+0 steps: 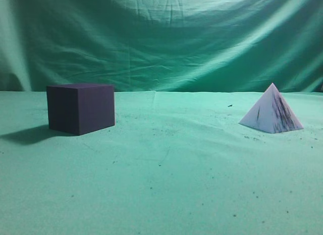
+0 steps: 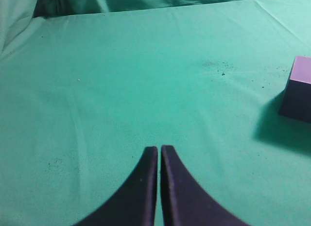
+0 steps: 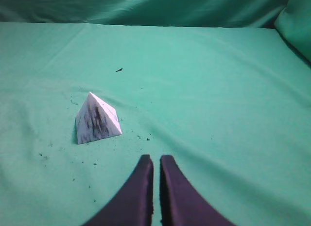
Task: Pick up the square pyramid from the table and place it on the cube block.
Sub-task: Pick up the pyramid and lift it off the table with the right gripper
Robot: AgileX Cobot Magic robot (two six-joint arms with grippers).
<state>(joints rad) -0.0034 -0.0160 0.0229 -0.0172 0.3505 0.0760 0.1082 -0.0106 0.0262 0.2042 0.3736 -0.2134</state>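
One cube (image 1: 81,108) on the tabletop (image 1: 166,184), one pyramid (image 1: 271,116), and two claws: left claw (image 2: 159,149), right claw (image 3: 156,159). One green backdrop (image 1: 161,38) behind.

Draped green cloth backdrop (image 1: 161,38) hangs behind the work surface, creased in broad folds. A small dark fleck (image 1: 230,105) lies apart on the cloth; finer dark specks (image 3: 141,136) lie scattered.

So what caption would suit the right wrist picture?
Shut right gripper poised above green table, marbled square pyramid ahead-left.
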